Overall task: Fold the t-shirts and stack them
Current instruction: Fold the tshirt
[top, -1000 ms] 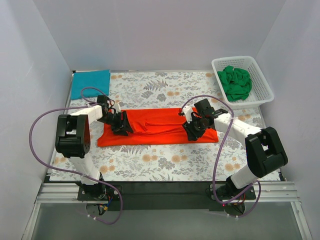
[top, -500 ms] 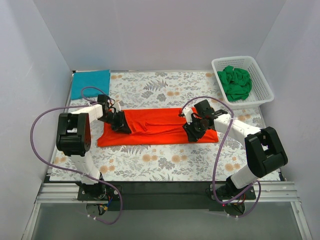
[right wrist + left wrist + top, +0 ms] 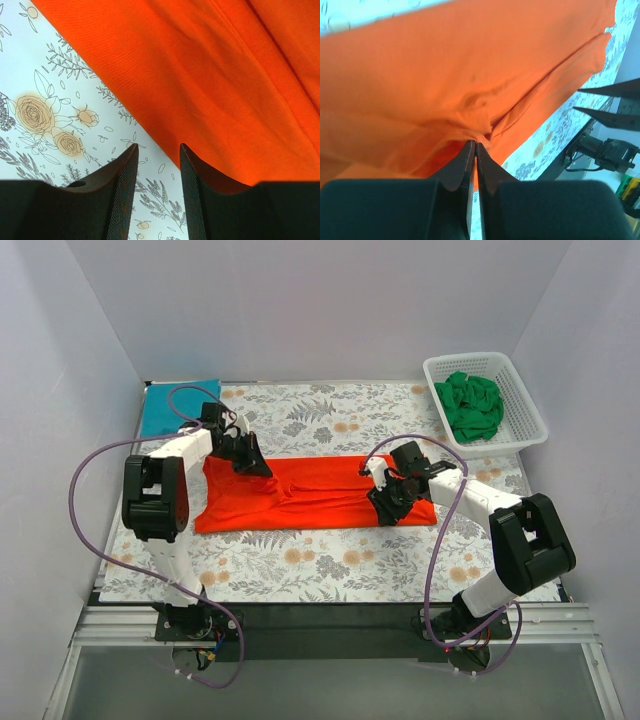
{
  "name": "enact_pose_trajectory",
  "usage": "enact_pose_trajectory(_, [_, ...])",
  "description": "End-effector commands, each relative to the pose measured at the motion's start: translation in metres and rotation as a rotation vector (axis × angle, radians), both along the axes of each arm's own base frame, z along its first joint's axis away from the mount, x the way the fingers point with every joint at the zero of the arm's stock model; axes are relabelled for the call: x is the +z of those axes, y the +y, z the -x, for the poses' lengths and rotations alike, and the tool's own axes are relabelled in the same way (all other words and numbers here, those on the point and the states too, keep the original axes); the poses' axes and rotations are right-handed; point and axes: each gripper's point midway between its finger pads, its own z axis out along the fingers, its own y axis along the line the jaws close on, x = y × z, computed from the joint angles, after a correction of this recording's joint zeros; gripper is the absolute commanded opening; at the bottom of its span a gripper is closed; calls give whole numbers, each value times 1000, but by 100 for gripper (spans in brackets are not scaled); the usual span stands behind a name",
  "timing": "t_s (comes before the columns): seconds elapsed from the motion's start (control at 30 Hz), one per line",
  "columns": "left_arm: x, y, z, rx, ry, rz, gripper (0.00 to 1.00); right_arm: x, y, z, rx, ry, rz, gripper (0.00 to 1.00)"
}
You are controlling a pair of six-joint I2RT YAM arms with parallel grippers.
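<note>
On the floral-patterned grey cloth (image 3: 330, 560), the bright orange-red fabric t-shirt (image 3: 320, 495) lies mid-table. The left gripper (image 3: 474, 146) pinches a fold left of its middle. The right gripper (image 3: 158, 150), jaws parted, apparently hovers over its near-right hem.

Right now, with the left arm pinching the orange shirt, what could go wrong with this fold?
The left tool is shut on only a small pucker of the orange-red t-shirt; it may slip out when pulled. The right tool stands open at the shirt's edge, so closing there could catch the floral cloth or miss the shirt.
</note>
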Motion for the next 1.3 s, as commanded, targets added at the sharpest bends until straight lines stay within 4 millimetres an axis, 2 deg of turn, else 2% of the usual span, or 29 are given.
enact_pose_trajectory(0.0, [13, -17, -21, -23, -58, 33, 4, 6, -1, 2, 6, -13, -15, 45])
enact_pose_trajectory(0.07, [14, -22, -31, -32, -75, 32, 13, 6, -2, 1, 4, -13, -13, 45])
enact_pose_trajectory(0.1, [15, -25, -32, -44, -78, 36, 23, 5, -2, 2, 6, -10, -12, 45])
enact_pose_trajectory(0.17, [18, -29, -35, -59, -91, 42, 30, 7, -3, 2, 6, -18, -12, 45])
enact_pose_trajectory(0.27, [37, -32, -39, -85, -161, 51, 33, 5, -5, 3, 5, -16, -8, 45])
enact_pose_trajectory(0.3, [49, -31, -37, -84, -199, 48, 33, 5, -5, 3, 5, -15, -7, 45])
enact_pose_trajectory(0.37, [58, -25, -35, -80, -240, 33, 32, 6, -5, 2, 4, -17, -11, 45])
enact_pose_trajectory(0.47, [61, -5, -16, -37, -252, 1, 31, 13, 0, -4, 11, -35, -29, 45])
enact_pose_trajectory(0.57, [49, 12, 4, 24, -208, -48, 36, 23, 11, -15, 12, -42, -69, 45])
enact_pose_trajectory(0.7, [33, 20, 20, 57, -181, -98, 44, 26, 21, -24, 7, -28, -91, 44])
enact_pose_trajectory(0.77, [24, 26, 14, 76, -190, -156, 45, 25, 22, -27, 5, -26, -90, 44])
enact_pose_trajectory(0.93, [12, 29, -1, 52, -209, -221, 45, 26, 22, -27, 0, -28, -93, 44])
enact_pose_trajectory(1.0, [13, 23, -6, 34, -222, -222, 44, 26, 22, -26, -1, -28, -91, 44])
enact_pose_trajectory(1.17, [-2, 7, -10, -13, -203, -217, 42, 22, 17, -23, -2, -28, -77, 43])
enact_pose_trajectory(1.27, [-2, -5, -15, -35, -212, -188, 42, 20, 15, -20, -1, -25, -72, 44])
